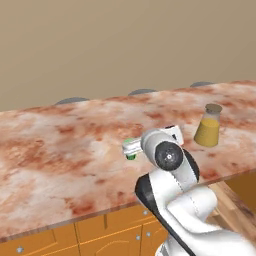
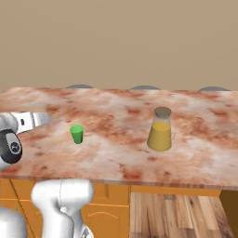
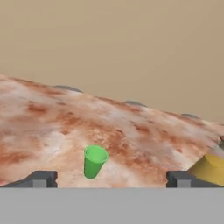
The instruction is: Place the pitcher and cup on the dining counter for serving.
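White, rounded arm links [image 1: 200, 210] joined by dark bands; a dark grey circular joint cap [image 1: 168, 155]; small dark square fingertips [image 3: 41, 178].

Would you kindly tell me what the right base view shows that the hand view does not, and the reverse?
The right base view alone shows the whole pitcher with its brown lid, the orange cabinets under the dining counter, and the wood floor. The hand view alone shows the two dark fingertips spread wide, with the cup standing free beyond them. Both share the upright green cup, the marbled counter top and the tan wall.
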